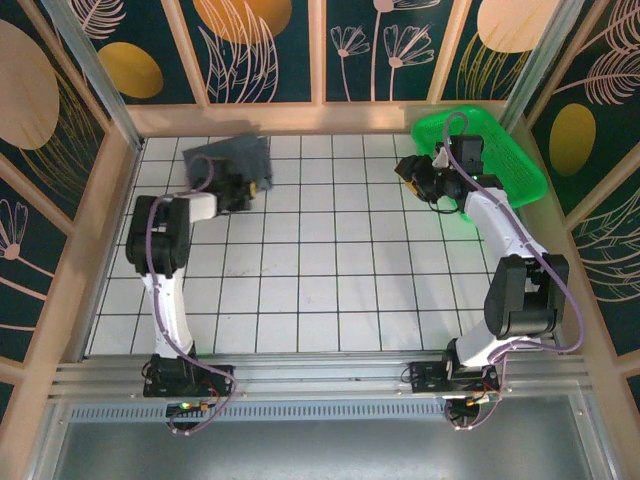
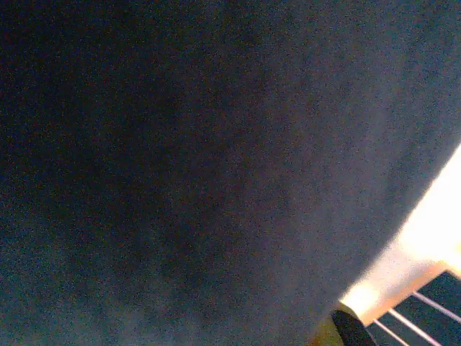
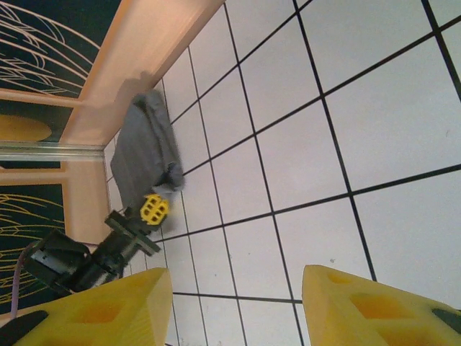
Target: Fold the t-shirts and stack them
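Observation:
A folded dark slate-grey t-shirt (image 1: 228, 160) lies on the white tiles at the back left, against the wooden wall. My left gripper (image 1: 245, 187) is at its near right corner. The right wrist view shows that t-shirt (image 3: 140, 151) with its corner bunched at the left gripper's yellow finger (image 3: 154, 208). In the left wrist view the grey cloth (image 2: 187, 166) lies right in front of the camera, and one fingertip (image 2: 353, 330) peeks out at the bottom right. My right gripper (image 1: 415, 170) hangs open above bare tiles beside the basket, its yellow fingers (image 3: 108, 310) wide apart with nothing between them.
A bright green mesh basket (image 1: 510, 150) stands at the back right, just behind the right arm. Wooden walls (image 1: 300, 118) close in the tiled table (image 1: 320, 270) at the back and both sides.

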